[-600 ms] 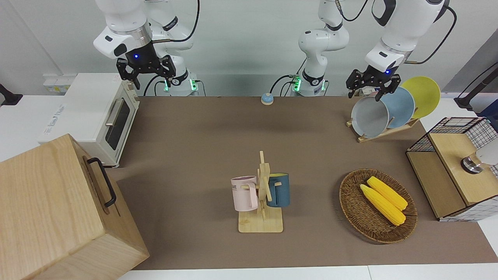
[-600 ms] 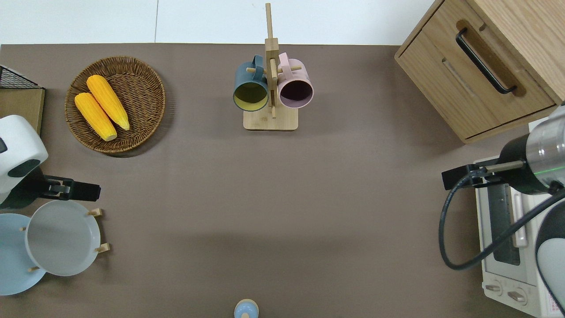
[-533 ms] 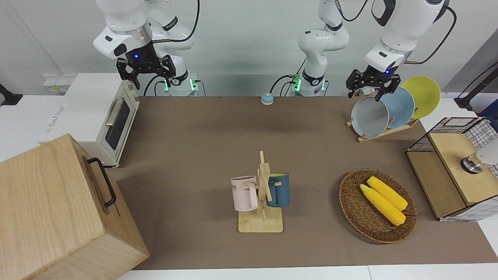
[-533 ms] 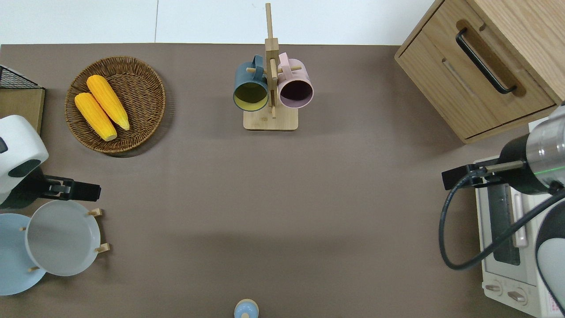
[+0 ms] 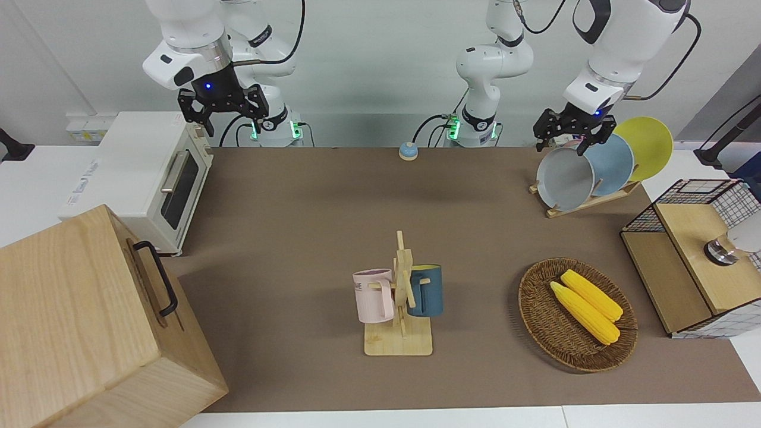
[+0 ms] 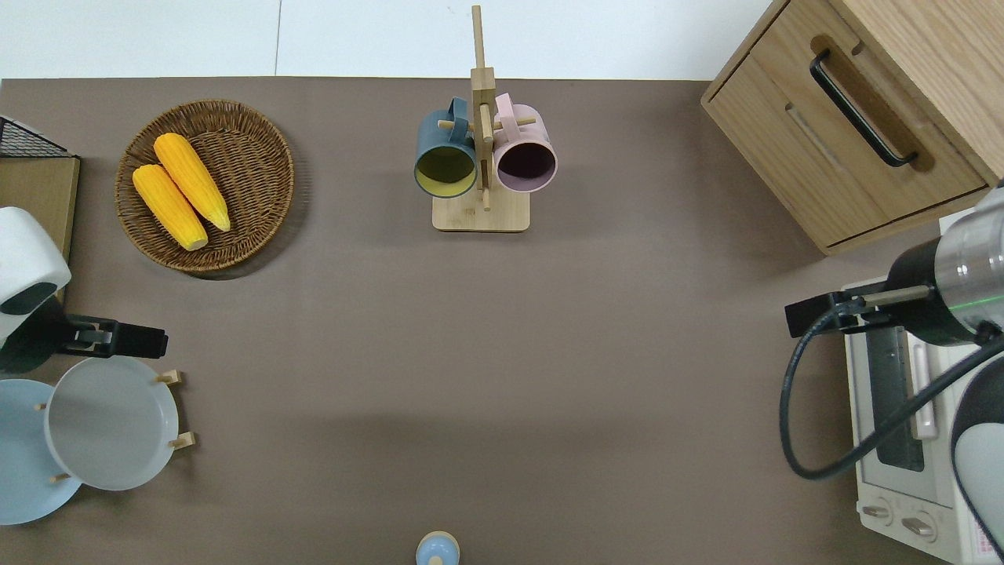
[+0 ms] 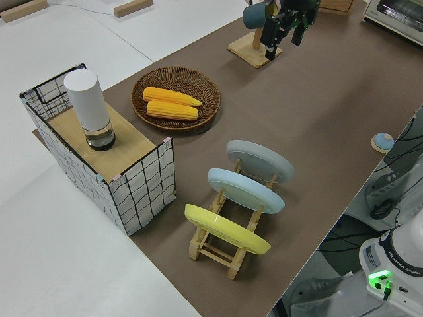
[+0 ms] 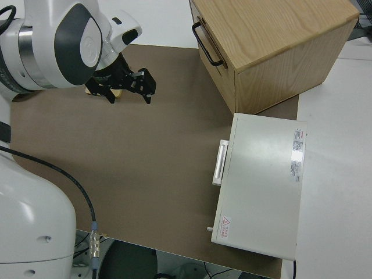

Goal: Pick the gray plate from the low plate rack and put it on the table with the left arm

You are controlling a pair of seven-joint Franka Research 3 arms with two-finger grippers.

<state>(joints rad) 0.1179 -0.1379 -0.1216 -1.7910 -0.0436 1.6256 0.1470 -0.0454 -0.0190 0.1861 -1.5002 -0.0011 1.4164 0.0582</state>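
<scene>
Front view: left pincer (image 5: 573,138) open, poised high above the gray plate (image 5: 565,178), which leans in the low plate rack (image 5: 585,202). Risk: a finger catching the light blue plate (image 5: 612,160) close beside it.

Overhead: left pincer (image 6: 94,339) over the plate's rim farthest from the robots; a shallow grip could slip.

Right arm parked, pincer (image 5: 221,107) open.

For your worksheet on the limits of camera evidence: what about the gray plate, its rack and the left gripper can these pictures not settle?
- Left gripper: exactly how far its fingers are above the gray plate; it is well clear of the plate, but the gap is hard to measure.
- Low plate rack: in the overhead view the plates cover all but a few pegs.
- Light blue plate: cut off by the overhead view's edge.
- Yellow plate: outside the overhead view.
</scene>
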